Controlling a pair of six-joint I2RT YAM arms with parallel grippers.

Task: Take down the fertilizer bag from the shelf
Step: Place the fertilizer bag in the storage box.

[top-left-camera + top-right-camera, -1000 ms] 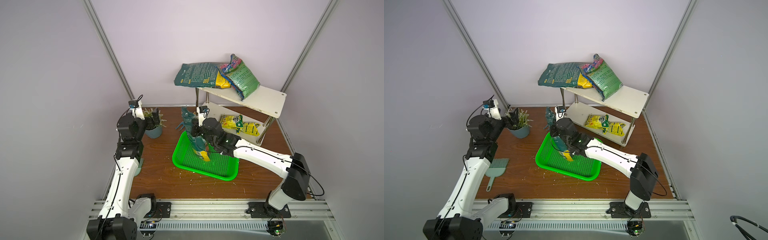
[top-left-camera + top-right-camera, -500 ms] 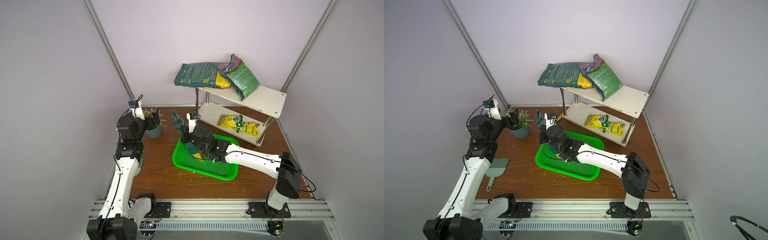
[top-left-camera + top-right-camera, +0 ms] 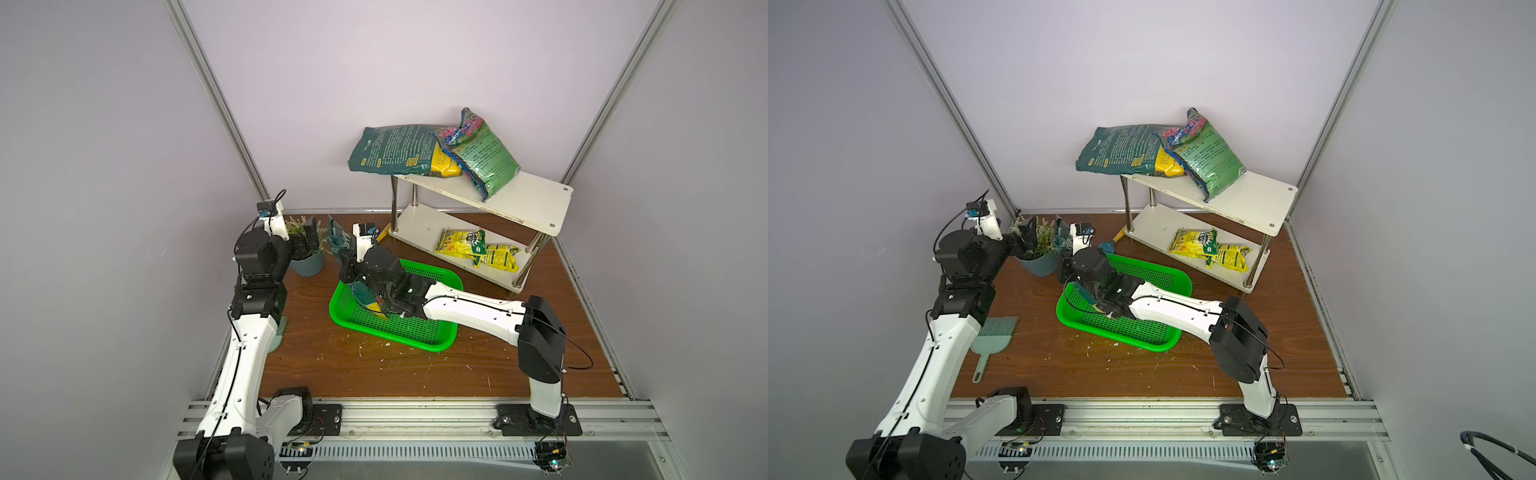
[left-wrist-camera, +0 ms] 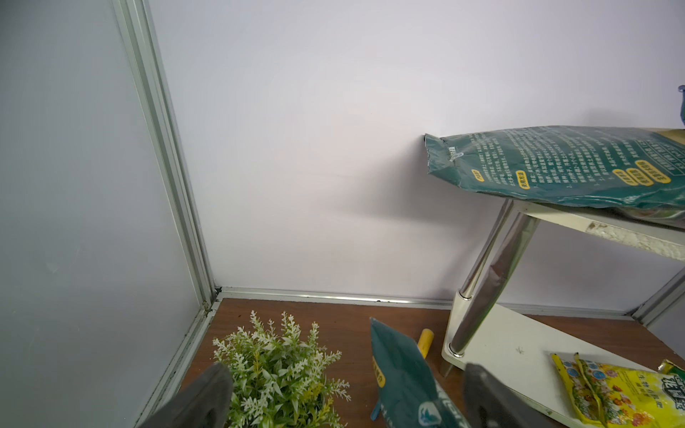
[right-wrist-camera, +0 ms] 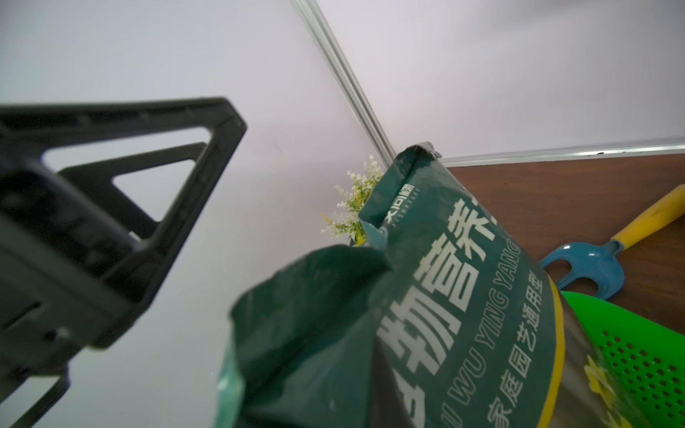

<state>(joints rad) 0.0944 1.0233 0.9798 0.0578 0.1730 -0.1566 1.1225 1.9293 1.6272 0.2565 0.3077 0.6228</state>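
**Near edge.** Bare brown tabletop [image 3: 374, 374], speckled with pale crumbs, runs between the front rail and the green basket [image 3: 409, 330]. This is the widest open stretch. A teal dustpan [image 3: 994, 336] lies flat beside the left arm, close to the left wall.

**Right gripper** [image 3: 347, 266]. It is pinched tight on the crumpled upper part of the fertilizer bag [image 5: 463, 315]. The bag is off the shelf and hangs tilted over the basket's left corner. Whether it touches the basket floor cannot be determined. Its dark green face carries large white Chinese characters and the Latin letters "WU YING YANG". A yellow band crosses the face beside the lettering.

**Left gripper** [image 4: 346, 374]. The fingers are spread wide and hold nothing. It is poised above the potted plant [image 3: 307, 264], just left of the held bag.

**Behind the basket.** A hand fork with blue prongs and a yellow handle lies flat, its handle pointing toward the shelf [image 3: 528, 199].

**Far right corner.** The shelf stands here.
- **Top board:** A dark green sack [image 3: 395, 151] overhangs the left edge. It bears fine white print and yellow label patches, none legible. A lighter green sack [image 3: 486, 162] with a pink-and-blue top leans on it. The right half of the board is bare.
- **Lower board:** Yellow packets [image 3: 461, 245] with green labels lie here. Their print is too small to read.
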